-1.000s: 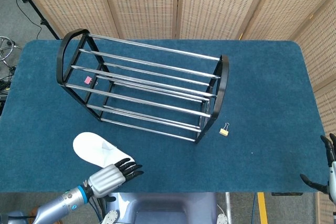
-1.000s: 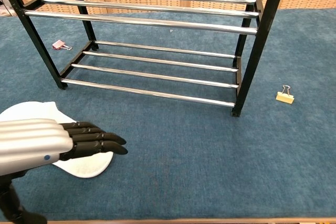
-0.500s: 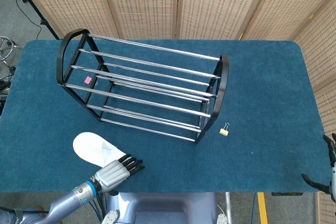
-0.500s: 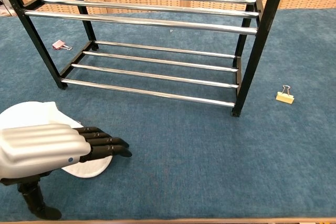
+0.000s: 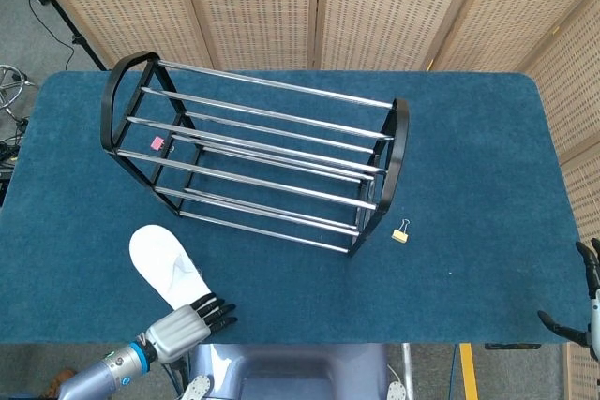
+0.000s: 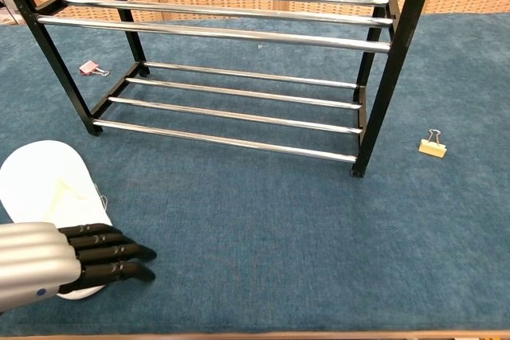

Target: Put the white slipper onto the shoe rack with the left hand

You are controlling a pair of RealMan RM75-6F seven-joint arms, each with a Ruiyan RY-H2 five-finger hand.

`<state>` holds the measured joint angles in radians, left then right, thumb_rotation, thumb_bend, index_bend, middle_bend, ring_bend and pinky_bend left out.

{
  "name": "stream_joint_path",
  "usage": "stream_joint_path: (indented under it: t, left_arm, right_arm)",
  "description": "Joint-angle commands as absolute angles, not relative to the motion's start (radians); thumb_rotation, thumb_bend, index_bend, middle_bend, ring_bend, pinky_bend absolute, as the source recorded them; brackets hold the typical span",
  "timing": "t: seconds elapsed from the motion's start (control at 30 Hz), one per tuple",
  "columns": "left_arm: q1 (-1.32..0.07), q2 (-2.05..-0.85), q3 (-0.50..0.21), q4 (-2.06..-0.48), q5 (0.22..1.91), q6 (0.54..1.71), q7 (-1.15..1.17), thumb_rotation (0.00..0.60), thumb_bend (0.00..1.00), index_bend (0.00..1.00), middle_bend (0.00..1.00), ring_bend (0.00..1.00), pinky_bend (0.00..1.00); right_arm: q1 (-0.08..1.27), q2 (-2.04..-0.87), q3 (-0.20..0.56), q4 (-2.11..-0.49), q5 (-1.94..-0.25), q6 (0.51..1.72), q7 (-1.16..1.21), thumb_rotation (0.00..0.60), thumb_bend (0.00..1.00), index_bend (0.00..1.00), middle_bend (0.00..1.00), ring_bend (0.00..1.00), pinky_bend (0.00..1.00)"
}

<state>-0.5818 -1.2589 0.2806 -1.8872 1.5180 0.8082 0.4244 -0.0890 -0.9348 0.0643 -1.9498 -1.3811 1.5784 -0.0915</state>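
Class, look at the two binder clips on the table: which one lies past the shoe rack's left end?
The pink binder clip, lying on the cloth just past the rack's left end. The pale yellow binder clip lies past the rack's right end.

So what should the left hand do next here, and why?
Probably dip and curl its fingers around the white slipper. The left hand lies at the slipper's near end, fingers extended, holding nothing, and the slipper lies flat on the table, in front of the shoe rack.
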Motion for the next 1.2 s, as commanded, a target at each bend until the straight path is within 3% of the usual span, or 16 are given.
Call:
stream_joint_path:
  t: [0.03,0.4,0.73,1.0,1.2]
  left_arm:
    - [-0.570,-1.235,0.307,-1.880,1.559,0.822,0.382,0.600,0.15,0.00,0.00,0.00,0.00]
    - [-0.539,-1.163,0.402,-1.801,1.714,0.886,0.205,0.600,0.14,0.00,0.00,0.00,0.00]
    - [-0.503,-1.123,0.433,-1.734,1.766,0.951,0.138,0.600,0.15,0.00,0.00,0.00,0.00]
    - [-0.443,-1.059,0.448,-1.646,1.840,1.133,-0.029,0.600,0.15,0.00,0.00,0.00,0.00]
    - [-0.350,-1.097,0.366,-1.514,1.823,1.354,-0.154,0.600,0.15,0.00,0.00,0.00,0.00]
  right_arm:
    - [-0.089,-0.935,0.065,-1.950,-1.380,1.578,-0.093,0.600,0.00,0.00,0.00,0.00,0.00]
    - [-0.088,-0.938,0.064,-1.951,-1.381,1.577,-0.098,0.600,0.00,0.00,0.00,0.00,0.00]
    - [-0.088,-0.939,0.063,-1.952,-1.381,1.577,-0.100,0.600,0.00,0.00,0.00,0.00,0.00]
    - [-0.089,-0.939,0.063,-1.953,-1.381,1.577,-0.099,0.600,0.00,0.00,0.00,0.00,0.00]
    - [-0.089,-0.940,0.061,-1.955,-1.382,1.576,-0.102,0.600,0.00,0.00,0.00,0.00,0.00]
